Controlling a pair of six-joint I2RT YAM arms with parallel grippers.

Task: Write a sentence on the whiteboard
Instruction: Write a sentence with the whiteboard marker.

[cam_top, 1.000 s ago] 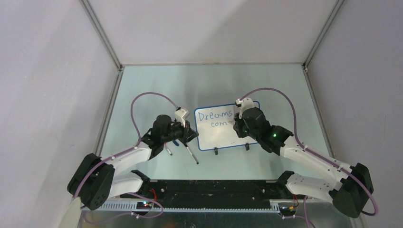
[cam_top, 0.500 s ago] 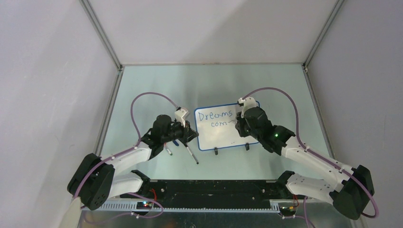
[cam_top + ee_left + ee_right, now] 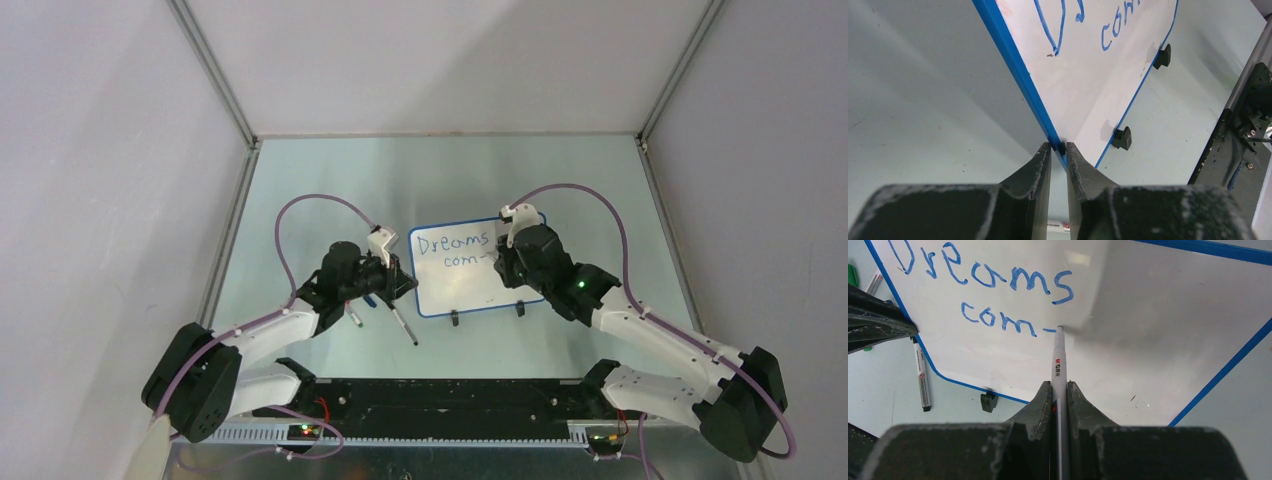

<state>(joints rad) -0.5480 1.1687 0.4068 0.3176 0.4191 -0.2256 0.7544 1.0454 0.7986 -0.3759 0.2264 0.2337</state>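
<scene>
View from above: a pale green surface [image 3: 330, 180] inside white walls, with two robot arms reaching in from its near edge. A small whiteboard [image 3: 450, 290] with a thin blue rim lies about at the middle of the surface, between the two arms. Its long edges run roughly left to right, and two black clip feet [image 3: 453, 319] sit on the long edge that faces the arms.

The sentence [image 3: 452, 243] is in blue marker in the board's far left part. The top line reads "Dreams". The line below reads "com", followed by a short dash. The rest of the board is bare white.

The left pincer [image 3: 400, 280] is at the board's left edge. Its wrist camera shows the fingers drawn narrow, one on each side of the blue rim near the board's near left corner, clamping the whiteboard [image 3: 1088, 90].

The right pincer [image 3: 503, 262] is over the right half of the board. Its wrist camera shows the right pincer [image 3: 1060, 386] closed tight on a slim white marker [image 3: 1057, 357]. The marker points away from the pincer, and its tip touches the board at the right end of the dash after "com".

Two loose markers lie on the surface near the left pincer, off the board's near left corner. One [image 3: 404, 327] is just beside the corner, and the other [image 3: 353, 317] is further left.
</scene>
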